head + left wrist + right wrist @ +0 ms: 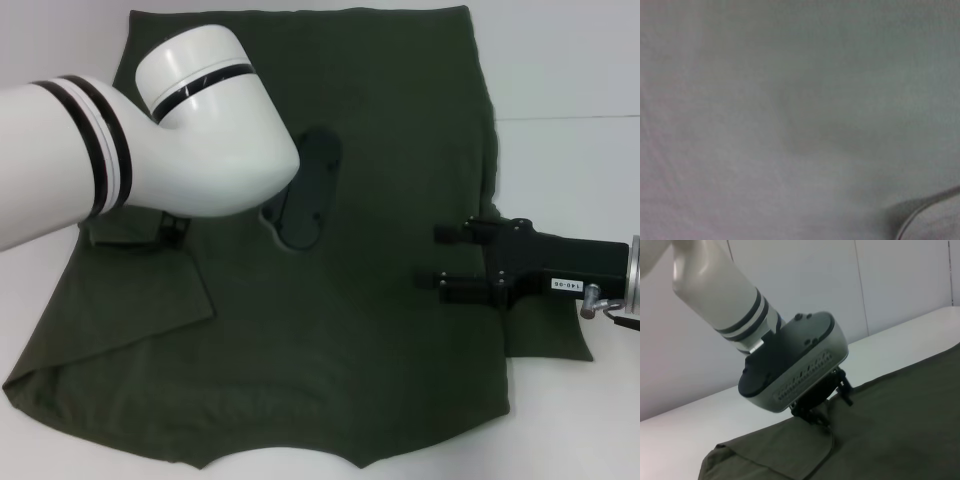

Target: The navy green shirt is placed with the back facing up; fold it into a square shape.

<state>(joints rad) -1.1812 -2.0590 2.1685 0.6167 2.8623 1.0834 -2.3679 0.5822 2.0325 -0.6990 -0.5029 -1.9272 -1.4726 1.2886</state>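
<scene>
The dark green shirt (340,330) lies spread flat on the white table, its left sleeve flap (150,285) folded in over the body. My white left arm reaches over the shirt's left half, and its black wrist housing (305,190) sits above the middle of the cloth. In the right wrist view the left gripper (820,407) is down on the shirt (890,430) beside a seam. The left wrist view shows only cloth (790,125), very close. My black right gripper (445,256) hovers open over the shirt's right side, pointing toward the centre, nothing between its fingers.
The white table (570,170) shows on the right and along the front edge. The shirt's right sleeve (545,340) sticks out under the right gripper's body. A pale wall (815,280) stands behind the table.
</scene>
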